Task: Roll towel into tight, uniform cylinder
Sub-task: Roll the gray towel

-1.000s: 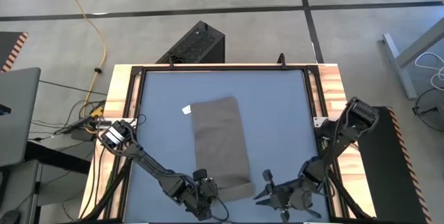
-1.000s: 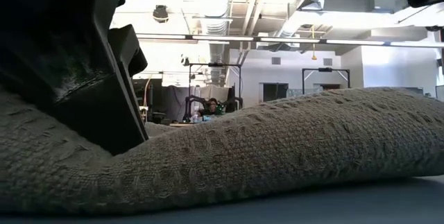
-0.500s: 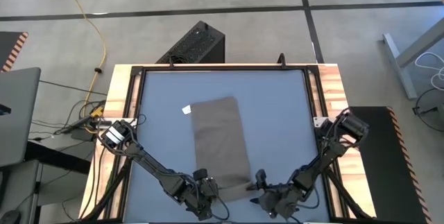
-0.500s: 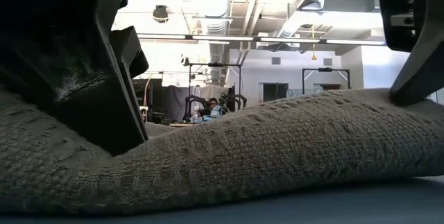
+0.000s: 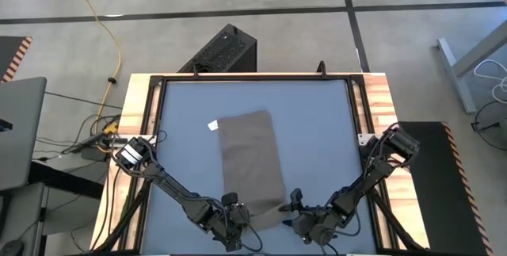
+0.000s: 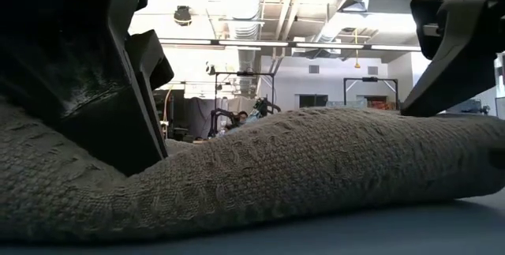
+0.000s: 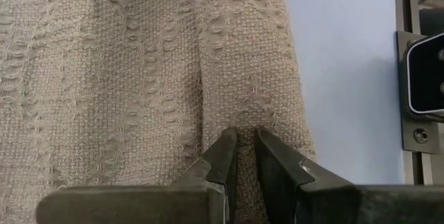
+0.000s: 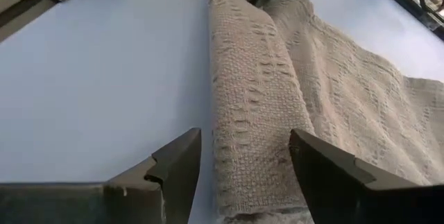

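Observation:
The taupe towel [image 5: 252, 161] lies flat along the middle of the blue table, a small white tag [image 5: 212, 126] at its far left corner. Its near end is rolled into a short roll [image 8: 253, 113]. My left gripper [image 7: 241, 148] is shut on the left part of that roll. My right gripper [image 8: 246, 158] stands open at the roll's right end, one finger [image 8: 177, 165] on the table side and the other [image 8: 326, 172] over the flat cloth. In the low view the roll [image 6: 316, 168] stretches across the lower half of the picture. My left gripper pinches a ridge of the rolled cloth [image 7: 240, 135] between its two fingertips, near the roll's left end. The fingers slant down from the table's left side and point along the roll, which rests on the table. My right gripper straddles the roll's right end [image 8: 257, 175]; whether its fingers touch the cloth I cannot tell.
Black rails and a wooden frame [image 5: 142, 105] border the blue table top [image 5: 317, 129]. Bare table lies on both sides of the towel and beyond its far end. A black box [image 5: 222, 50] stands on the floor behind the table.
My right gripper has gone down and toward the table's left, from beside the roll to around its right end. My left gripper has kept its pinch in place.

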